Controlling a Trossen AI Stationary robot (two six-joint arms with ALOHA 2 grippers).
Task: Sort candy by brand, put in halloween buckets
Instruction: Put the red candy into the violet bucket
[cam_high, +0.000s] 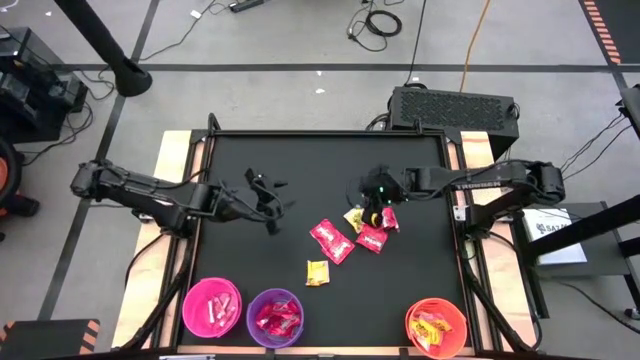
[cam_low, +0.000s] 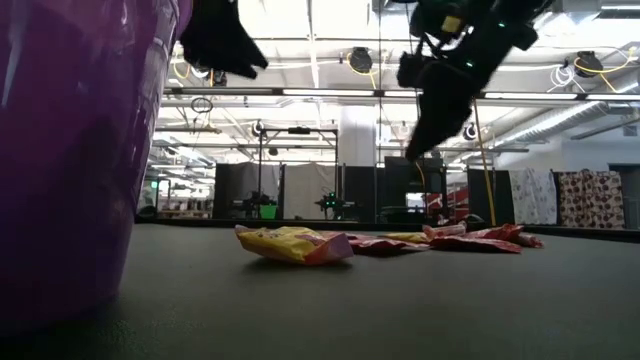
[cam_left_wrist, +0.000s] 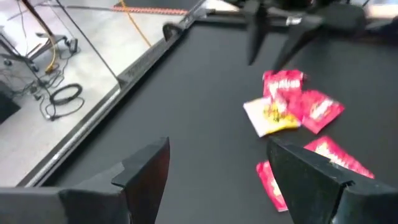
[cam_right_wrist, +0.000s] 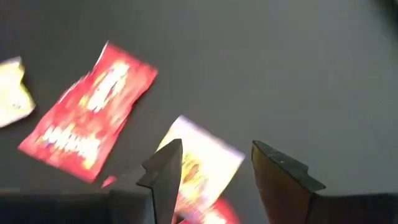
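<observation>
Your right gripper (cam_right_wrist: 211, 171) is hanging open and empty just above a yellow candy (cam_right_wrist: 202, 160) near the middle of the worktop (cam_high: 260, 260). Your left gripper (cam_high: 272, 203) is waiting wide open toward the left edge. The three buckets (cam_high: 212, 306) are standing along the front edge.

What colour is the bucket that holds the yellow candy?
Orange-red bucket; the high view shows it best.

Purple bucket (cam_low: 70, 150) fills the low view's near side, cut off by the edges; rim and contents hidden. Under the right gripper (cam_right_wrist: 211, 163), a yellow packet (cam_right_wrist: 202, 158) is partly covered by the fingers, print blurred. A red packet (cam_right_wrist: 214, 214) below it is cut by the frame edge. Orange bucket (cam_high: 437, 327) is whole in the high view; brands unreadable.
</observation>
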